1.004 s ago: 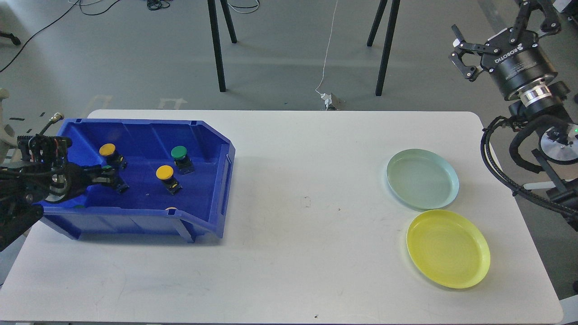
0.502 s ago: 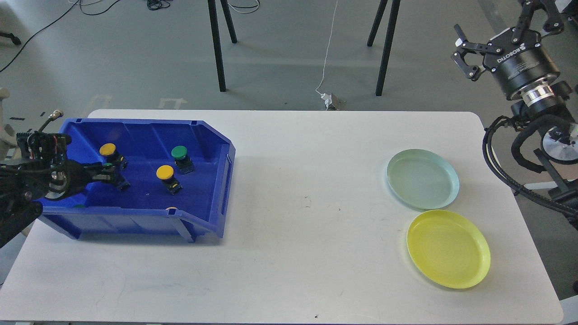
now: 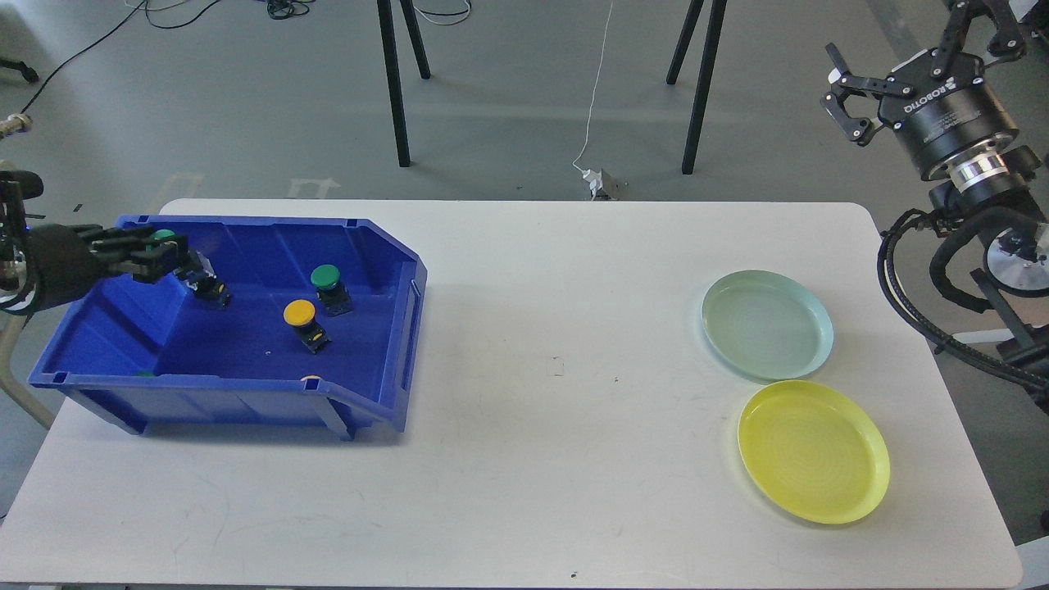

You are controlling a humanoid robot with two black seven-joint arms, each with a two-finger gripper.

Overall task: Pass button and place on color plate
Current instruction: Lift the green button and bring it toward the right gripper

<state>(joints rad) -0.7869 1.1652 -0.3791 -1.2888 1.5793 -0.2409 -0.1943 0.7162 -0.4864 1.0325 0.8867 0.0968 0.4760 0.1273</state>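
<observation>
My left gripper (image 3: 168,252) is at the far left corner of the blue bin (image 3: 385,270), raised above its floor. It is shut on a green button (image 3: 161,237), whose cap shows between the fingers. In the bin lie a green button (image 3: 325,278) and a yellow button (image 3: 299,313). The black base of another button (image 3: 215,292) shows just beyond my left fingertips. My right gripper (image 3: 844,98) is open and empty, high up past the table's right edge. A pale green plate (image 3: 766,324) and a yellow plate (image 3: 813,451) lie on the right.
The white table (image 3: 541,426) spans the view. Two more button caps peek over the bin's near wall, one pale (image 3: 310,378) and one green (image 3: 143,374). Black stand legs (image 3: 397,98) and cables are on the floor behind the table.
My left gripper has risen from the bin floor and moved toward the far left corner, carrying the green button. It now covers the far yellow button's cap. The right gripper barely moved.
</observation>
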